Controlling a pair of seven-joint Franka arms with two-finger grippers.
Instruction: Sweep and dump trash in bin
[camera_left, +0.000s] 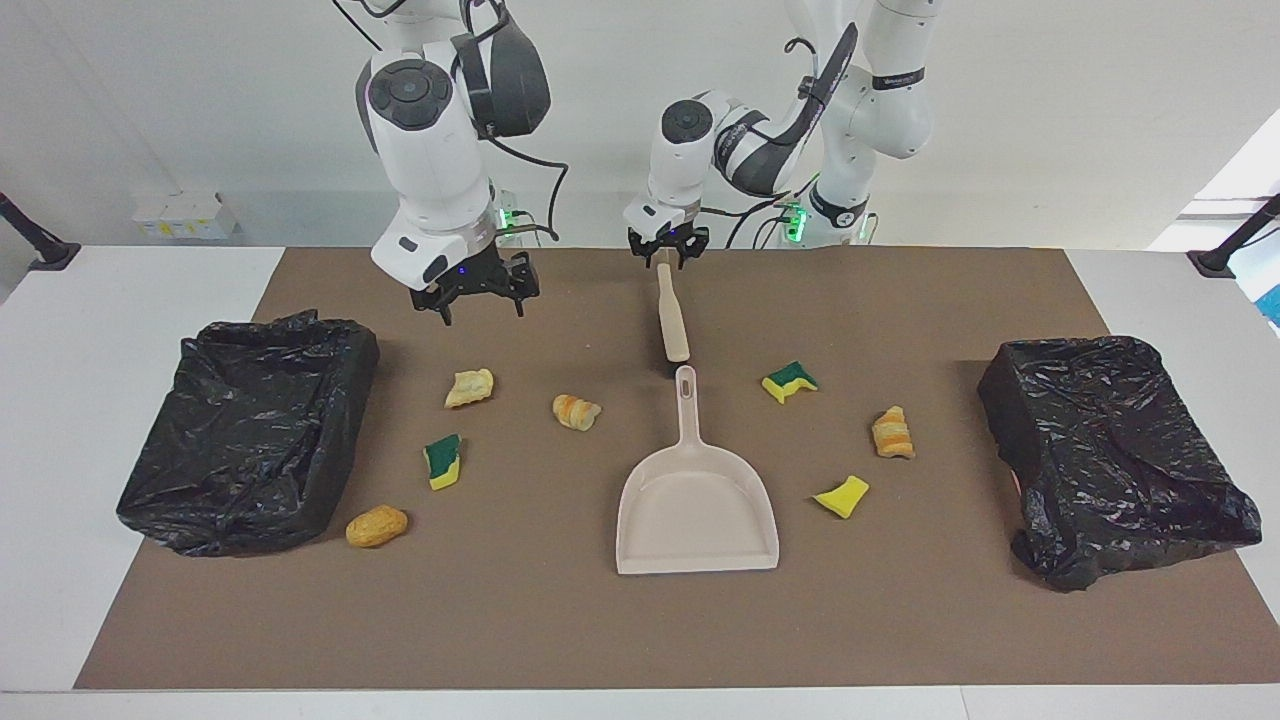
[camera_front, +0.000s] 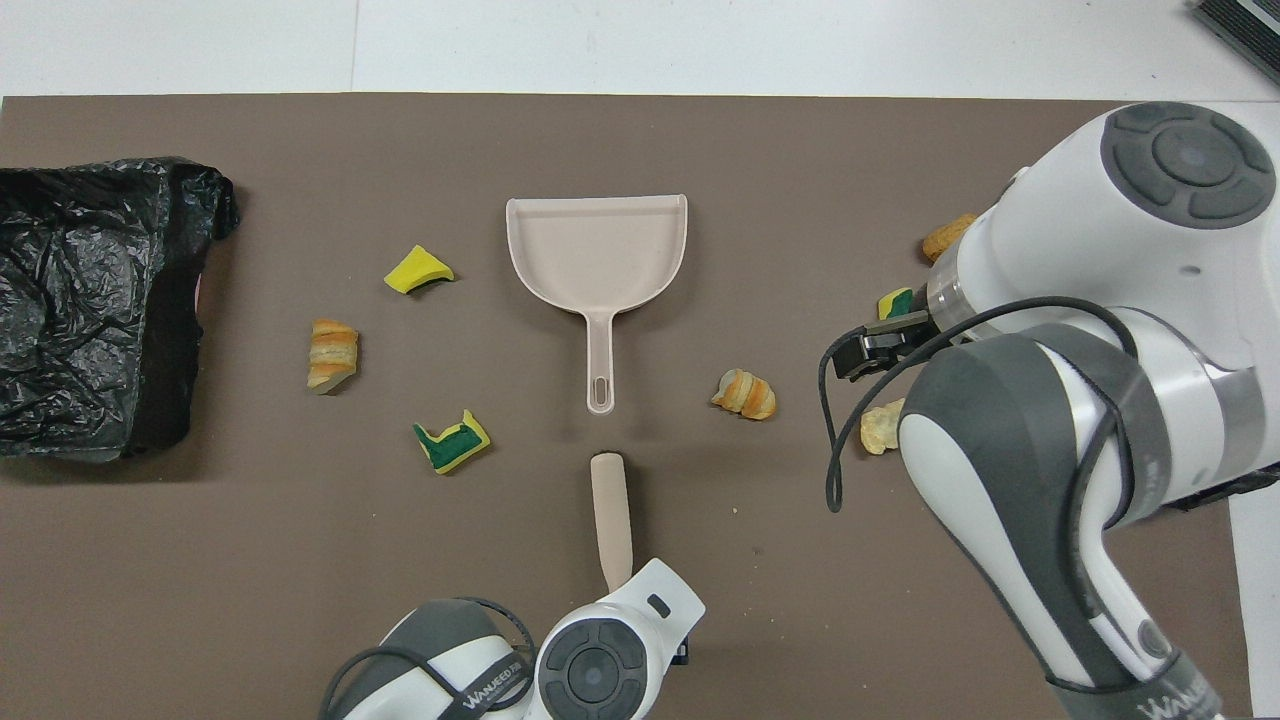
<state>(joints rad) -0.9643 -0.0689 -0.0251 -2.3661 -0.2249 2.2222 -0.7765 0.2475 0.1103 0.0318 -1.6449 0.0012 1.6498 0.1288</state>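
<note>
**Brush grasp under way, sweeping not yet begun**

Nearest the robots, the left gripper (camera_left: 667, 250) is down on the near end of the brush (camera_left: 672, 320), its fingers half open and closing around the handle. The brush lies on the mat and points at the pan (camera_left: 697, 520). The right gripper (camera_left: 478, 295) hangs with fingers spread wide and empty, over the mat near a tan lump (camera_left: 469, 388).

The trash (camera_left: 577, 411) lies farther out: seven pieces scattered on the mat, four toward the right arm's end and three toward the left arm's. None are in the pan or in either bin (camera_left: 250, 430).

By my reading, the next move is to lift the brush securely. The right gripper would then need to take the pan's handle.
</note>
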